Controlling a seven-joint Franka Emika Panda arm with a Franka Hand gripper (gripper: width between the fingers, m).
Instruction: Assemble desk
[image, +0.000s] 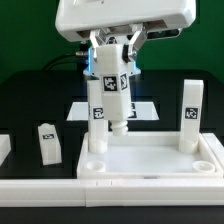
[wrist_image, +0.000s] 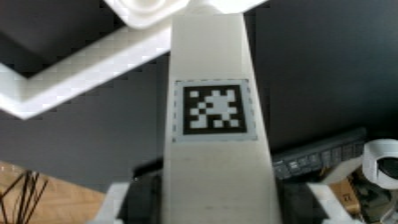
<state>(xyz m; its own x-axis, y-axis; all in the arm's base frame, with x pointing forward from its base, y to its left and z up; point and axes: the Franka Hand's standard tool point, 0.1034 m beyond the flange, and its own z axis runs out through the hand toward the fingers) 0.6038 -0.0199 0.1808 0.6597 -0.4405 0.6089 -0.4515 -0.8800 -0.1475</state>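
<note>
Black-fingered, the gripper (image: 110, 72) is clamped on a white tagged leg (image: 107, 105), held tilted. The leg's lower end is in the air above the tabletop. A second leg (image: 191, 108) stands at its far corner on the exterior view's right. A third leg (image: 48, 141) sits apart on the table, on the exterior view's left.
</note>
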